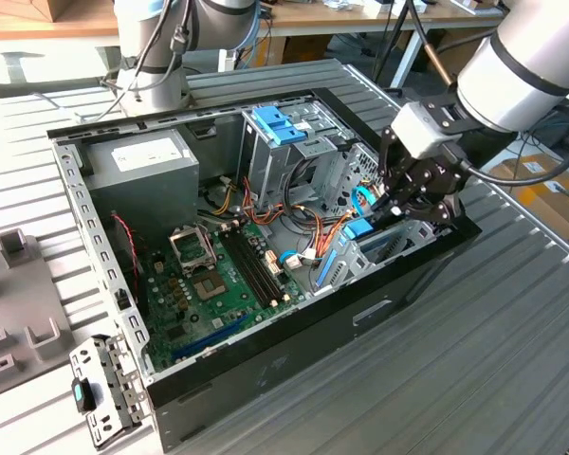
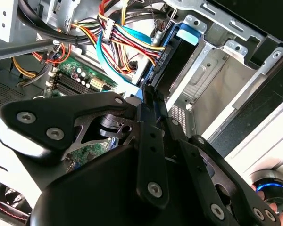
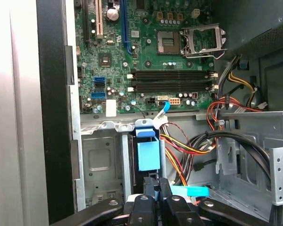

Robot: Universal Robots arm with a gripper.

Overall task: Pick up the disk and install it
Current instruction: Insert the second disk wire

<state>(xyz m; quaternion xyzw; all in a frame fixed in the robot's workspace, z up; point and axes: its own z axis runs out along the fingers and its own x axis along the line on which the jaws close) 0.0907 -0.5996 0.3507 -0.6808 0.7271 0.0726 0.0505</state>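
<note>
Case (image 1: 266,370) first: black sheet-metal shell, open on its side, green board (image 3: 146,52) flat on the floor. Then bay (image 3: 101,160), bare stamped steel, punched holes, at the exterior view's right end. Standing on edge in that bay, disk (image 3: 147,155): thin slab, glossy blue plastic rail facing out, long axis running straight away from gripper (image 3: 153,181) toward the board. Dead ahead of the tips, touching, not off to one side. Fingers (image 2: 148,94) pressed close together, looks like pinching the disk's near end. Right beside it, a tangle of red, yellow and black wires (image 3: 188,146), soft and snaggy.
</note>
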